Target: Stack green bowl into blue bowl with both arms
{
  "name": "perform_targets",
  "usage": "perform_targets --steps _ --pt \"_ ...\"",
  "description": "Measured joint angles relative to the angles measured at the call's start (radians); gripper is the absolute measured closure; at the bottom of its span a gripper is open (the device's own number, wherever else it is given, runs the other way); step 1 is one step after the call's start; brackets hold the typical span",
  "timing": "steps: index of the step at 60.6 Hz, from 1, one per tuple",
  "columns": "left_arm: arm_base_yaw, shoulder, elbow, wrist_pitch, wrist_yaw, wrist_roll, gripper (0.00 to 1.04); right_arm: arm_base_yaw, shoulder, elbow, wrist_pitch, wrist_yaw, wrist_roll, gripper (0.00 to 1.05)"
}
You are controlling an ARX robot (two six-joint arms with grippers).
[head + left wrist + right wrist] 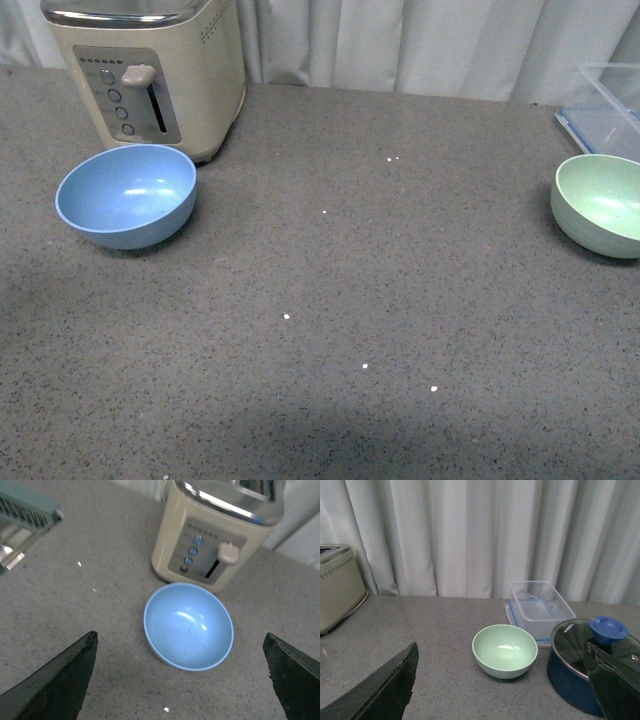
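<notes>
- We find the blue bowl on the left of the worktop. It is upright and empty, just in front of the toaster and all but touching its base. Its mouth faces up, which suits it as the bowl that receives the other.
- The green bowl sits at the right edge of the front view, also upright and empty. It is well apart from the blue bowl, with bare worktop between them.
- A clear container lies just beyond the green bowl. The right wrist view also shows a dark blue pot with a glass lid close beside it.
- The left fingers are spread wide and hold nothing. They frame the blue bowl from above, and we judge this arm is placed to take or steady that bowl.
- The right fingers are also wide apart and empty. They point at the green bowl from some way off.
- Neither arm shows in the front view, so both are held back from the middle of the worktop.
- We judge that no stacking has begun. Each bowl lies on the side of the arm facing it, which explains the split of work.
- The pot and container crowd the green bowl, so its near rim looks the freer place to pinch.
</notes>
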State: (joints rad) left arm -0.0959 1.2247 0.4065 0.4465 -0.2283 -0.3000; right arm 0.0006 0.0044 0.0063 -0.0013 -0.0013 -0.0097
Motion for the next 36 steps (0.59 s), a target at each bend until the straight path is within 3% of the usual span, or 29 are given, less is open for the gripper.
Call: perform_targets --steps 14,36 --pt "-0.014 0.388 0.225 0.003 -0.002 -0.072 0.06 0.0 0.0 0.0 0.0 0.0 0.0 0.09" --pt "0.02 0.641 0.378 -0.001 -0.05 -0.078 0.06 0.0 0.0 0.0 0.0 0.0 0.0 0.09"
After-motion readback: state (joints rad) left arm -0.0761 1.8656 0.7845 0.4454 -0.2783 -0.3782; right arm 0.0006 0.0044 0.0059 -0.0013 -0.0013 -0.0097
